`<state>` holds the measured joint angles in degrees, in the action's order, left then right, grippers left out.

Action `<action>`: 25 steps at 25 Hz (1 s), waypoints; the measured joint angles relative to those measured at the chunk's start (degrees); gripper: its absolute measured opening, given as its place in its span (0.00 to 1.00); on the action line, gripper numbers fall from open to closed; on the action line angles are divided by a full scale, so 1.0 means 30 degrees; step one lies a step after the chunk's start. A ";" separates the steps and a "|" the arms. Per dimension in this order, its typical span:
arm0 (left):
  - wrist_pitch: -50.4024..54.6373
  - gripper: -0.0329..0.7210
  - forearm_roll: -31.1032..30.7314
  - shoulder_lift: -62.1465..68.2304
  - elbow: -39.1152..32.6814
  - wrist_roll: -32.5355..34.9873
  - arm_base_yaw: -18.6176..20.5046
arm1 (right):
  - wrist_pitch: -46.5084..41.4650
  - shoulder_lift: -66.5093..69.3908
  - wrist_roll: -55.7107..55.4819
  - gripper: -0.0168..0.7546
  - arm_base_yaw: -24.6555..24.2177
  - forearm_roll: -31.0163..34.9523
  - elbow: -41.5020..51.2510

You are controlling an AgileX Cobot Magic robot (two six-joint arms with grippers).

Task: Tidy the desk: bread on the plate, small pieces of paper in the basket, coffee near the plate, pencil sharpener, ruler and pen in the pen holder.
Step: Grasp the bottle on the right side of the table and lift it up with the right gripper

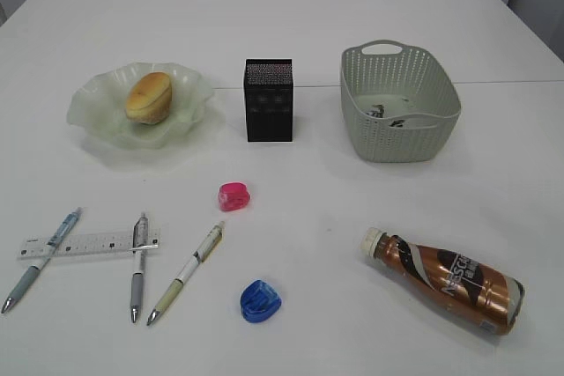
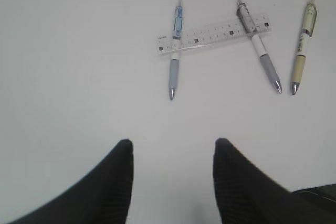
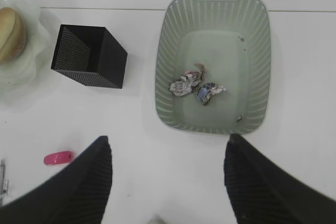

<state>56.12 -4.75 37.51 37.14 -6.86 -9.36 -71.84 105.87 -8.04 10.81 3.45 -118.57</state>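
The bread (image 1: 148,97) lies on the green plate (image 1: 97,116). Two small pieces of paper (image 3: 185,83) rest inside the basket (image 1: 398,103). The coffee (image 1: 445,277) lies on its side at the front right. The black pen holder (image 1: 268,99) stands between plate and basket. A pink pencil sharpener (image 1: 234,195) and a blue one (image 1: 260,300) sit mid-desk. The ruler (image 2: 212,36) lies under two of the three pens (image 2: 176,51). My left gripper (image 2: 173,148) hovers open above bare desk short of the pens. My right gripper (image 3: 167,142) is open above the desk, just before the basket.
Only the tips of my right gripper show in the exterior view. The third pen (image 1: 187,272) lies slanted beside the ruler, apart from it. The desk's (image 1: 317,217) far edge runs along the top of that view.
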 joint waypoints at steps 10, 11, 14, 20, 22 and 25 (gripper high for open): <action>0.0129 0.52 0.0162 0.0000 0.0000 0.0000 0.0000 | -0.0073 -0.3388 0.4288 0.70 0.0000 0.3290 0.4497; 0.0221 0.52 0.0162 0.0000 0.0000 0.0000 0.0000 | -0.0073 -0.3665 0.4742 0.70 0.0000 0.3592 0.5039; 0.0585 0.52 0.0178 0.0000 0.0000 0.0000 0.0000 | -0.0073 -0.4508 0.5210 0.70 0.0000 0.3726 0.6922; 0.0663 0.52 0.0178 0.0000 0.0000 0.0000 0.0000 | -0.0036 -0.5390 0.6081 0.70 0.0139 0.3726 0.9747; 0.0661 0.52 0.0178 0.0000 0.0000 0.0000 0.0000 | -0.0036 -0.5573 0.6170 0.70 0.0277 0.3726 1.0359; 0.0737 0.52 0.0223 0.0000 0.0000 0.0000 0.0000 | -0.0002 -0.5816 0.6374 0.70 0.0505 0.3726 1.0995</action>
<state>58.34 -4.08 37.51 37.14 -6.86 -9.36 -71.85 88.42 11.08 12.33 14.63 -85.59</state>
